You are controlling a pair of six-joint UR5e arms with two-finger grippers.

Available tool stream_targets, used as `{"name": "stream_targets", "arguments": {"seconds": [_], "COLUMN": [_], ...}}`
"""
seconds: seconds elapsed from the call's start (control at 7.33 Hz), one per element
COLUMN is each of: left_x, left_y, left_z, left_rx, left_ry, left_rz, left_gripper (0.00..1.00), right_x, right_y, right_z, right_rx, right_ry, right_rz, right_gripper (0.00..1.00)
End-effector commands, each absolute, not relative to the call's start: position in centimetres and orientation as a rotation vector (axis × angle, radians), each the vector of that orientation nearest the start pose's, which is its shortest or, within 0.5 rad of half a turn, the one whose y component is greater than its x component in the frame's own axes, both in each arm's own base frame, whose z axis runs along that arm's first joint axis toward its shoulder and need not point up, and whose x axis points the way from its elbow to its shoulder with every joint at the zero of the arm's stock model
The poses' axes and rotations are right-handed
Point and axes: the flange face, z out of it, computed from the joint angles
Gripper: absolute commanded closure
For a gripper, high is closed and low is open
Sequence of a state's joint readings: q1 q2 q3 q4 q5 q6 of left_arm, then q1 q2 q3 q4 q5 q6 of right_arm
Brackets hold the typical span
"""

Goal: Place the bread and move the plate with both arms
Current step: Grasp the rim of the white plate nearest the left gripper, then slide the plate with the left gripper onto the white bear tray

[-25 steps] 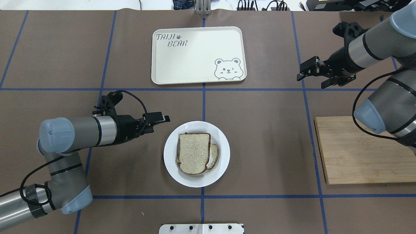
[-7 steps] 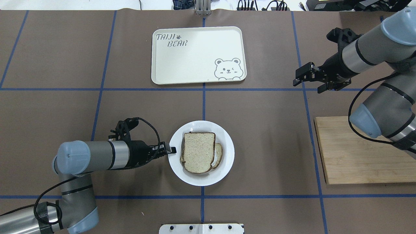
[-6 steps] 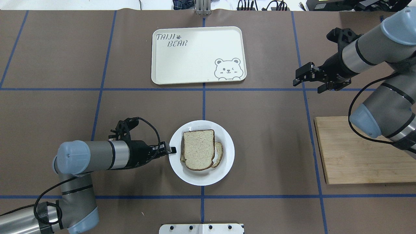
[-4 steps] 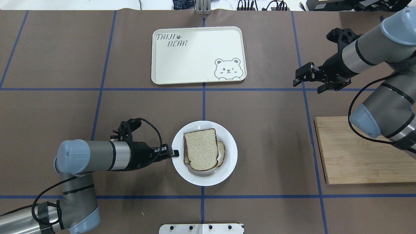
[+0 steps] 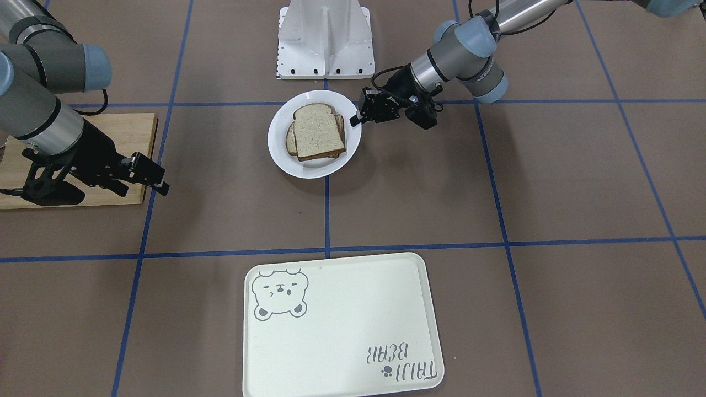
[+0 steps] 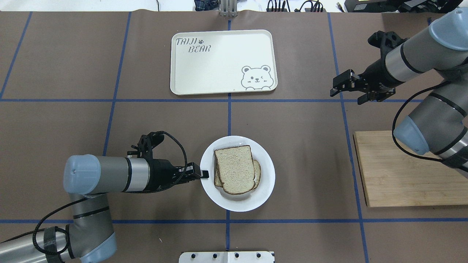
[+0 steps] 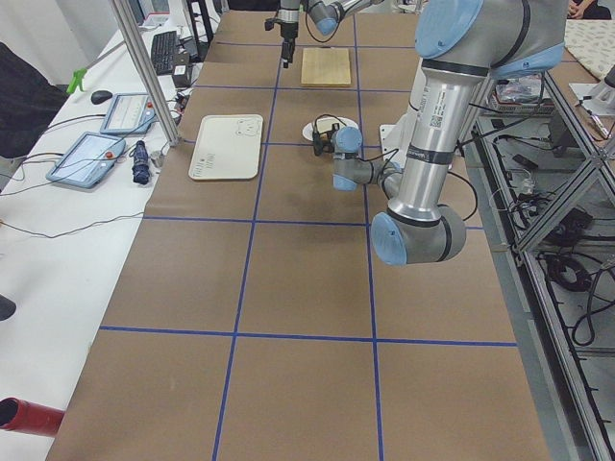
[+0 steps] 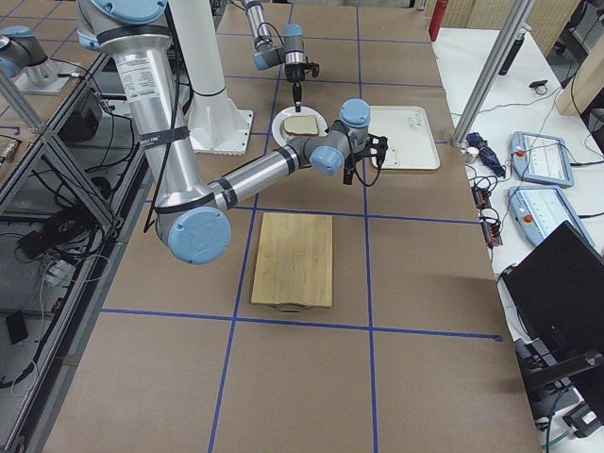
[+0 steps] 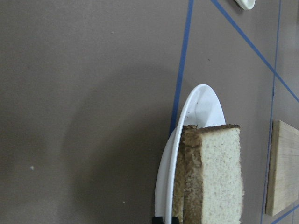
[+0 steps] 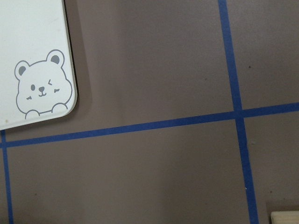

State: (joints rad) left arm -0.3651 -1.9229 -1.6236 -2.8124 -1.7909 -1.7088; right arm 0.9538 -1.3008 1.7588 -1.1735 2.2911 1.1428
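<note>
The left gripper (image 6: 204,174) reaches in low from the left, its fingers pinched tight on the left rim of the plate (image 6: 241,204). The plate sits on the brown table (image 6: 73,73), across the middle blue tape line. The bread (image 6: 236,168) lies flat on the plate, on top of a second slice (image 6: 258,174) whose edge peeks out on the right. Farther back, well apart, lies the bear tray (image 6: 223,62). At the far right, the right gripper (image 6: 345,97) hangs over the table with its jaws spread, holding nothing, near a wooden board (image 6: 402,175).
</note>
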Motion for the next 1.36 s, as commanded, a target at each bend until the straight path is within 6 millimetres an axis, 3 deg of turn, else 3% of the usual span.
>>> {"name": "stream_targets", "arguments": {"seconds": [0.0, 0.27, 0.68, 0.82, 0.95, 1.23], "left_x": [51.2, 50.1, 50.4, 50.8, 51.6, 55.2], "left_y": [-32.7, -37.3, -49.6, -52.2, -53.4, -57.6], "left_z": [28.1, 26.7, 24.5, 24.3, 24.6, 24.3], "left_rx": [0.041, 0.066, 0.075, 0.063, 0.074, 0.061], "left_ry": [1.679, 1.686, 1.551, 1.531, 1.519, 1.505], "left_rz": [-0.213, -0.315, -0.649, -0.794, -0.877, -1.201], "left_gripper": [1.00, 1.00, 1.00, 1.00, 1.00, 1.00], "right_x": [-28.1, -26.9, -24.7, -23.1, -22.6, -22.2], "right_y": [-51.9, -52.3, -52.8, -53.6, -53.9, -54.1], "right_z": [37.2, 37.4, 39.4, 39.7, 40.0, 39.8], "right_rx": [0.001, 0.004, 0.038, 0.050, 0.050, 0.045], "right_ry": [-1.059, -1.063, -1.030, -1.004, -0.992, -1.002], "right_rz": [0.172, 0.188, 0.143, 0.135, 0.132, 0.134], "right_gripper": [0.00, 0.00, 0.00, 0.00, 0.00, 0.00]}}
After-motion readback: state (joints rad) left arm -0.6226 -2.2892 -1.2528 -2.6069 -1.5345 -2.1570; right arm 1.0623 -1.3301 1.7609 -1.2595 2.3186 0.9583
